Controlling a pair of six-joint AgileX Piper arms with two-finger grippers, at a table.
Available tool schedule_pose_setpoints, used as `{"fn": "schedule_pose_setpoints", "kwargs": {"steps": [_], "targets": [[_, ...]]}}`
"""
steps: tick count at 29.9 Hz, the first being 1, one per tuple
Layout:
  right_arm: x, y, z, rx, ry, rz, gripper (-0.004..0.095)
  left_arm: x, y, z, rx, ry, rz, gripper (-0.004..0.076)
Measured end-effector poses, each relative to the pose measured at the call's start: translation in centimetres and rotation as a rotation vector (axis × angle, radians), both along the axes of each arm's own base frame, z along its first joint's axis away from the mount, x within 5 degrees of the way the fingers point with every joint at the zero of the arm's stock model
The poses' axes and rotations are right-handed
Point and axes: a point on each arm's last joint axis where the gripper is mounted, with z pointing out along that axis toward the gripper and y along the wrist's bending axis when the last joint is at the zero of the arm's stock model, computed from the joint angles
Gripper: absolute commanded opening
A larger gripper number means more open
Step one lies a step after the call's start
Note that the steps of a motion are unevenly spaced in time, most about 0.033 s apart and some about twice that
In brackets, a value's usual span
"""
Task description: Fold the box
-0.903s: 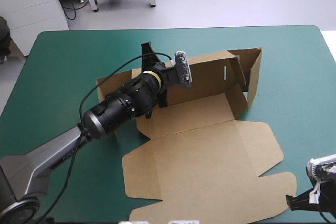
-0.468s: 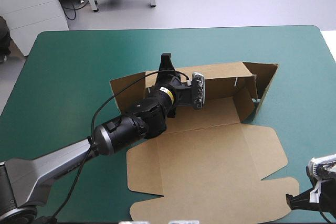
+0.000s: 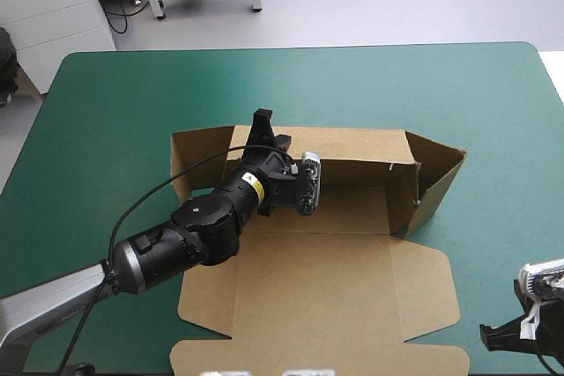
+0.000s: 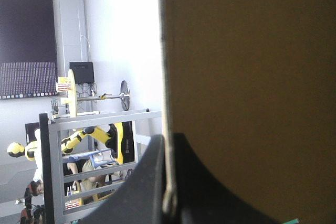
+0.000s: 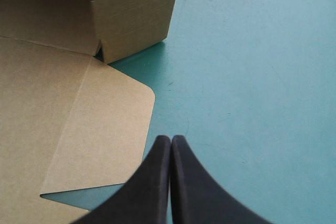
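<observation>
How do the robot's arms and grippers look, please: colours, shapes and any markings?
The left arm is grey near its base, then a silver collar and a thick glossy black cylinder with a yellow band near the wrist. The left gripper and the right gripper each have two broad black fingers, curved like fins.

Box (image 3: 335, 279): middle of the bench (image 3: 115, 103); lid flat toward the near edge, far wall and right end wall raised.
Left gripper (image 3: 261, 125): at the far wall's left part, wall edge between its fingers.
Right gripper (image 5: 170, 153): at the near right corner, apart from the box, beside the lid's flap.
</observation>
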Motion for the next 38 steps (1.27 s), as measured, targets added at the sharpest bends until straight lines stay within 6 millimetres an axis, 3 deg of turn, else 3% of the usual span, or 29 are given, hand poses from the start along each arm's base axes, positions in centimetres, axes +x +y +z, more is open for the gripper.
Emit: {"fn": "schedule_pose_setpoints", "kwargs": {"steps": [11, 19, 25, 32, 34, 38], "targets": [[0.0, 0.0, 0.0, 0.001, 0.0, -0.007, -0.0023, 0.8, -0.6, -2.3, -0.021, -0.001, 0.055, -0.0032], [0.0, 0.0, 0.0, 0.001, 0.0, -0.007, 0.0013, 1.2, -0.8, -2.7, 0.001, -0.02, 0.06, -0.0032], [0.5, 0.0, 0.5, 0.013, 0.009, -0.011, 0.0231, 1.2, -0.9, -2.8, -0.013, -0.013, 0.069, -0.0032], [2.7, 0.1, 2.8, 0.026, 0.027, -0.029, 0.0686, 1.2, -0.9, -2.8, -0.028, -0.006, 0.078, -0.0032], [3.8, 0.2, 3.6, 0.032, 0.019, -0.033, 0.0737, 1.2, -0.9, -2.8, -0.029, -0.006, 0.078, -0.0032], [6.6, 0.4, 4.8, 0.048, -0.002, -0.038, 0.074, 1.2, -0.9, -2.8, -0.03, -0.005, 0.078, -0.0032]]}}
